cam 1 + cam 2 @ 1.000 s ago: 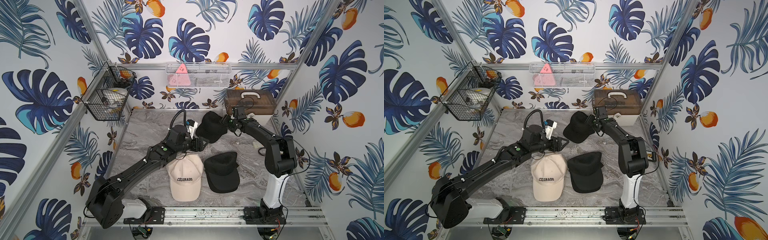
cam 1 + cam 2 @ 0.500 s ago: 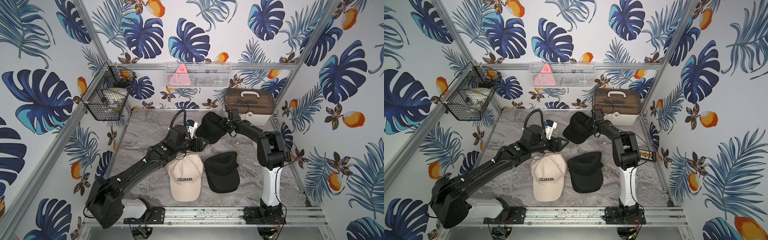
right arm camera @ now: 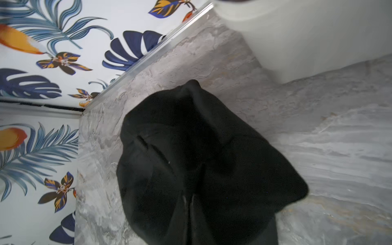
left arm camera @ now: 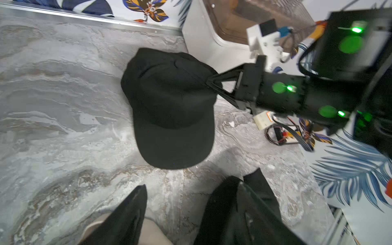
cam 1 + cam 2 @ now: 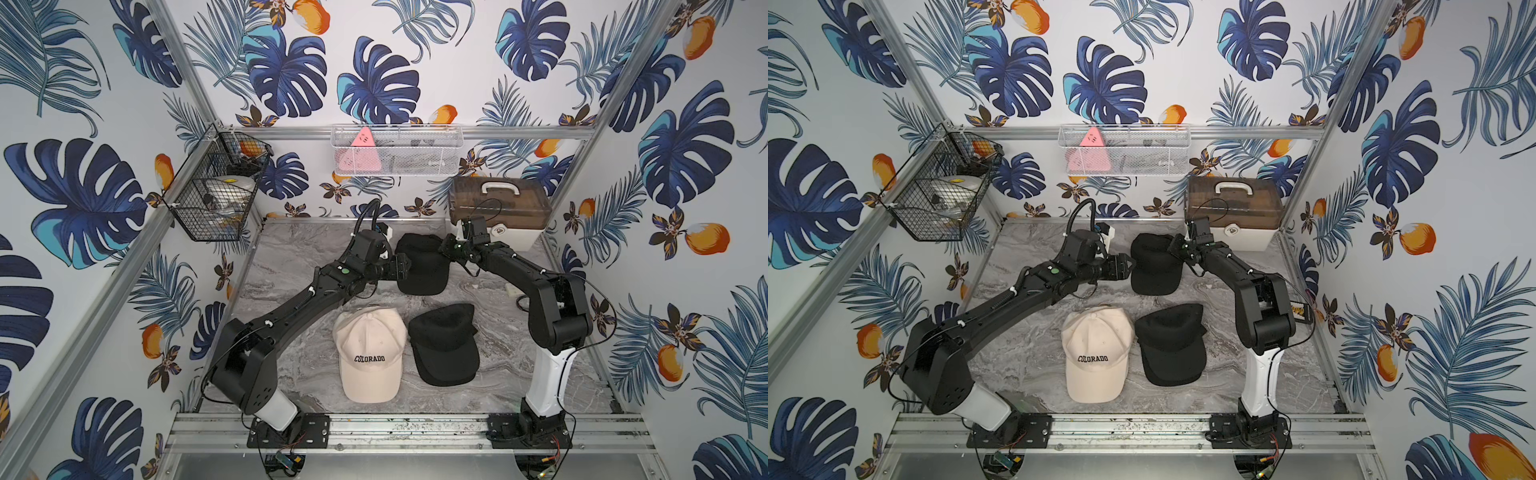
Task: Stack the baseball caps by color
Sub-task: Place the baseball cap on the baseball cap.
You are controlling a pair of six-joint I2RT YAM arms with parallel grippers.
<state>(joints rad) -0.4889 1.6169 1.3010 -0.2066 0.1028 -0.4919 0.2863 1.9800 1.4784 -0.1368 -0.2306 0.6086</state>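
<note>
The right fingers (image 4: 212, 83) are lost in dark cloth in their own wrist view; the left wrist view shows them pinched shut on the crown edge of the black cap (image 4: 169, 106). Whether it is off the bench (image 5: 291, 245) is unclear. It is plain, soft, brim pointing away from the box (image 5: 498, 208) behind those fingers. The left fingers (image 5: 402, 266) gape empty beside its other side, bare bench beyond them.

Grey marbled worktop (image 5: 286, 245) with caps
A cream COLORADO cap (image 5: 370, 353) lies at 7 o'clock, a black cap (image 5: 444, 349) just beside it at 5; a second black cap (image 5: 422, 266) sits at 12, a lidded storage box (image 5: 498, 216) at 1.
</note>
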